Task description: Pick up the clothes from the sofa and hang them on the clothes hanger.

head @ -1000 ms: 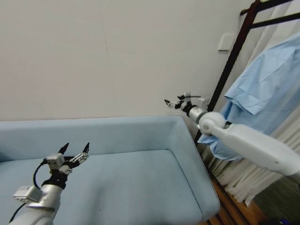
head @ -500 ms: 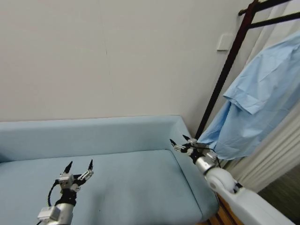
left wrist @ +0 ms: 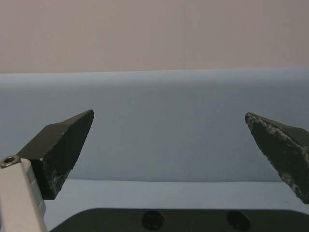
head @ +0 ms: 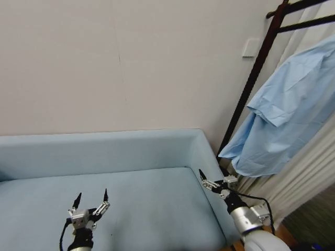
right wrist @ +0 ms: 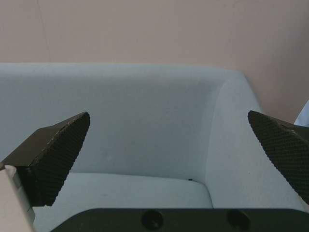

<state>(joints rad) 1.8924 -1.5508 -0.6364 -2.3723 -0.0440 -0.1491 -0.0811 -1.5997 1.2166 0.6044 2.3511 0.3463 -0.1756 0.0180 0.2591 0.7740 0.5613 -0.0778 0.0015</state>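
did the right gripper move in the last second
Yes. The right gripper, open, has dropped from beside the rack pole, above the sofa back, down to the sofa's right armrest.

Both arms sit low, left hand [head: 92, 194] and right hand [head: 211, 180] spread open.

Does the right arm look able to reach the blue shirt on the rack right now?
Probably yes: the right gripper, open, sits low by the sofa armrest, and the blue shirt has its hem hanging just above with nothing between.
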